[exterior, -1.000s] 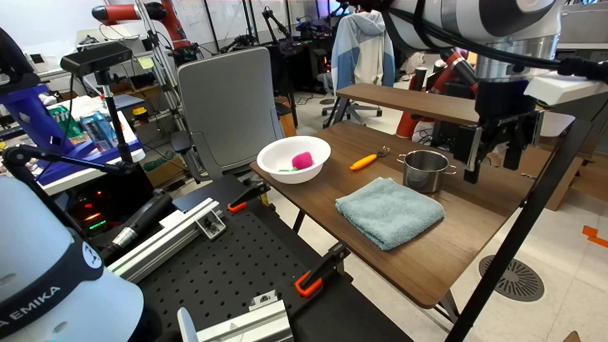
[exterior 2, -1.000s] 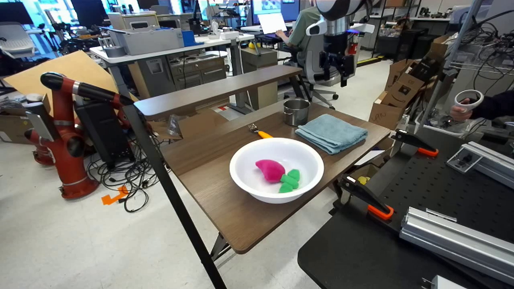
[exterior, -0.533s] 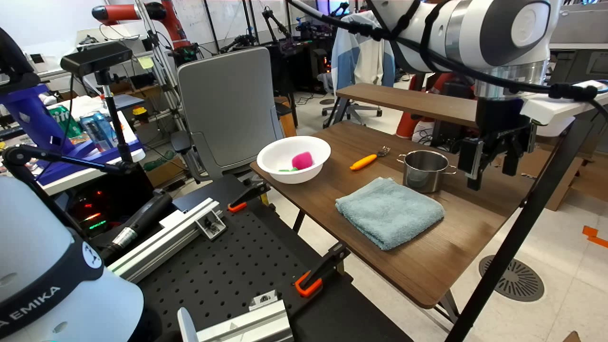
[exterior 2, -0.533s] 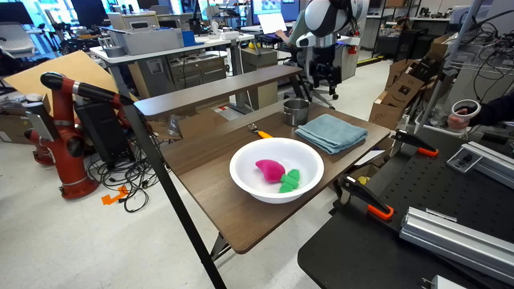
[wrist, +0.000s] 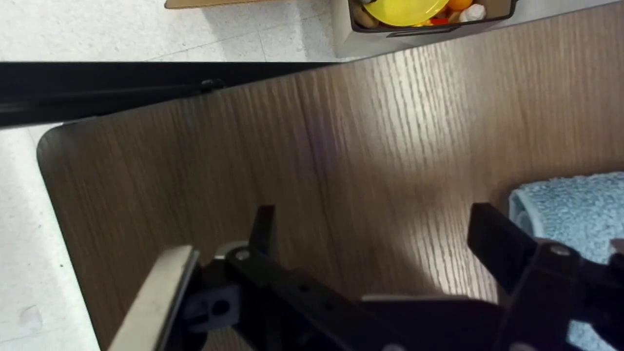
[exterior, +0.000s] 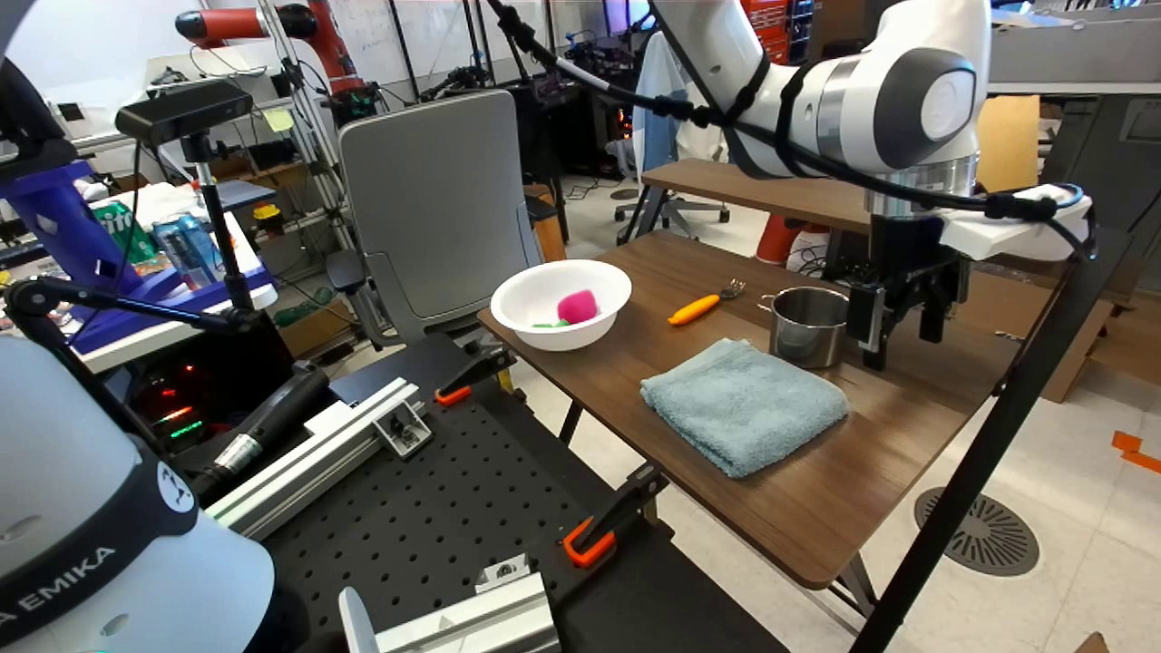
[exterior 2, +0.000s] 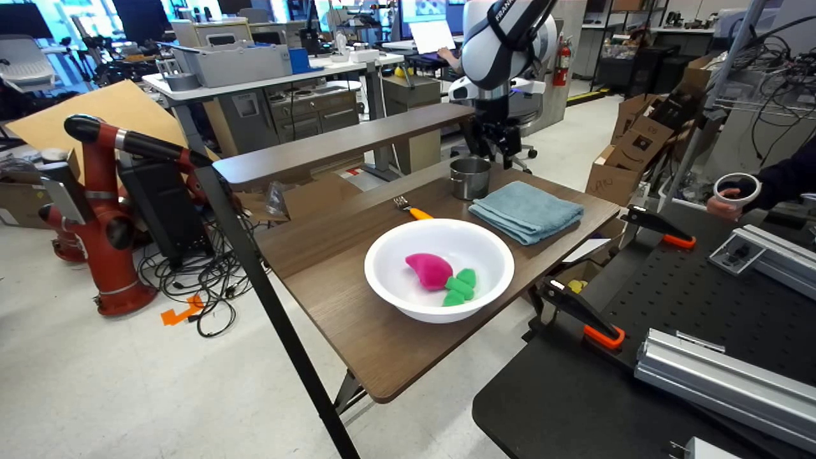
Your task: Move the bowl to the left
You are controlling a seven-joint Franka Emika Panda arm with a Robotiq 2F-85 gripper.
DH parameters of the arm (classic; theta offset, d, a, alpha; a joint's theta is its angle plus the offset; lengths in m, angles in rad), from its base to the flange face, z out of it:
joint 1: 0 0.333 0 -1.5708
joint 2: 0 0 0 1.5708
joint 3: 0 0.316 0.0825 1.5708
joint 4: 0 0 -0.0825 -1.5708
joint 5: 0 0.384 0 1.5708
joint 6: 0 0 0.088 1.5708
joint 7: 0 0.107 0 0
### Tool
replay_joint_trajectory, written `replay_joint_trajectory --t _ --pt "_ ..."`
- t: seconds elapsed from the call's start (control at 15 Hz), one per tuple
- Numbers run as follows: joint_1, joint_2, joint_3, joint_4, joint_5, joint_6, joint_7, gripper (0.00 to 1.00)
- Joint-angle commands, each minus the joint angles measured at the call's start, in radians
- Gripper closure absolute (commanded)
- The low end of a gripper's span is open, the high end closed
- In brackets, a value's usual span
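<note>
A brown wood-grain table (exterior: 907,472) is standing in a crowded room, with a raised shelf (exterior 2: 344,143) running along one long side. Over the tabletop you are holding the gripper (exterior: 904,346) with its fingers (wrist: 495,241) spread wide; bare wood is showing between them in the wrist view.

The bowl (exterior: 803,340), steep-sided and of shiny grey metal, is standing upright just beside your fingers, on their picture-left in an exterior view, where one finger is covering the edge of its side. Whether finger and metal are touching cannot be told.

Surroundings as noted: a folded blue towel (wrist: 580,214) is lying near your fingers, the picture-right one partly screening it in the wrist view, and it is taking up the surface right next to the bowl. Past the bowl from your fingers, an orange-handled fork (exterior: 700,308) is lying flat. Well apart from your fingers, beyond the fork, a white bowl (exterior 2: 395,271) is sitting with a pink item (exterior 2: 430,271) inside. A black sloping bar (exterior: 982,453) is rising on the picture-right of your fingers in an exterior view. Beyond the table edge, well apart from your fingers, a black perforated board (exterior: 435,508) is carrying two orange-ended clamps (exterior: 630,497), and an open box (wrist: 365,44) is holding a yellow round item (wrist: 402,12).
</note>
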Motion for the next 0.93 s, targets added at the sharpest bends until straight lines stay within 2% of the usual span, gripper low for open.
replay_joint_trajectory --t 0.0,0.87 --pt "0.03 0.048 -0.007 0.057 -0.054 0.0 0.028 0.0" --pt "0.096 0.032 0.039 0.019 -0.068 0.015 0.027 0.0"
